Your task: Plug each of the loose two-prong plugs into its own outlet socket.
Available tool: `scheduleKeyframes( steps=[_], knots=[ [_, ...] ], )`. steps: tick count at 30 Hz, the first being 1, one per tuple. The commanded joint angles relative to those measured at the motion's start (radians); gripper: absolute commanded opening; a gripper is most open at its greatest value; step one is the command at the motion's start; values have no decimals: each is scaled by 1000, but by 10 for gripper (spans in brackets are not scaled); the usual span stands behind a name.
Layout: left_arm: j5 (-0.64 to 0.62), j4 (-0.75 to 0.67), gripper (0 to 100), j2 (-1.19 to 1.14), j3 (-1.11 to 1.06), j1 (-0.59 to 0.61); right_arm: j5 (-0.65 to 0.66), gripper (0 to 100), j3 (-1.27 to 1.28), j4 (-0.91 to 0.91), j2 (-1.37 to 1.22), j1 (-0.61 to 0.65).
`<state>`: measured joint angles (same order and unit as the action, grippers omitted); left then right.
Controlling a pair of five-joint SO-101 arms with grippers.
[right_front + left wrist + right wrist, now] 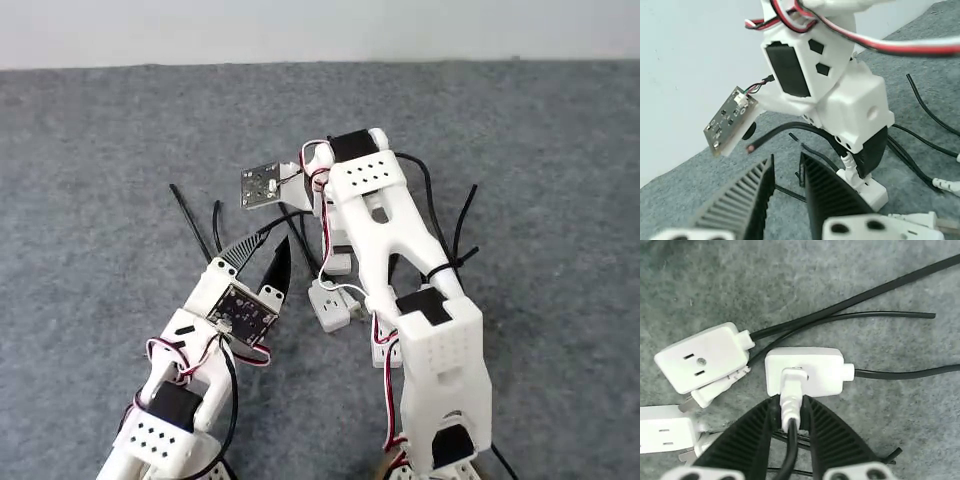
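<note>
Gripping a plug [791, 386] in the right claw [790, 407], pressed into a socket [822, 371]; nothing in the barely parted left claw [786, 165]. Next, likely: push home, release.

Tabletop [90, 150] open left and far right. Centre crowded: right arm [400, 240] overhangs clustered sockets [702, 357], black cords [190, 215] fanning beyond. Right tool [790, 403], clamping a plug [791, 390], fronts the middle socket [820, 371].
</note>
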<state>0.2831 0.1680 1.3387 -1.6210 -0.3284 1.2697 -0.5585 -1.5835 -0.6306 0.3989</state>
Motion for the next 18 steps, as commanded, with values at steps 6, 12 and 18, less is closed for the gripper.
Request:
scheduleKeyframes(
  steps=[6,12,18],
  knots=[
    [-12,2,88,-3,35,0,12,9,-34,28,-15,2],
    [-12,2,88,-3,35,0,9,9,-32,21,-21,-5],
    [-12,2,88,-3,35,0,9,9,-32,7,-94,-5]
  ],
)
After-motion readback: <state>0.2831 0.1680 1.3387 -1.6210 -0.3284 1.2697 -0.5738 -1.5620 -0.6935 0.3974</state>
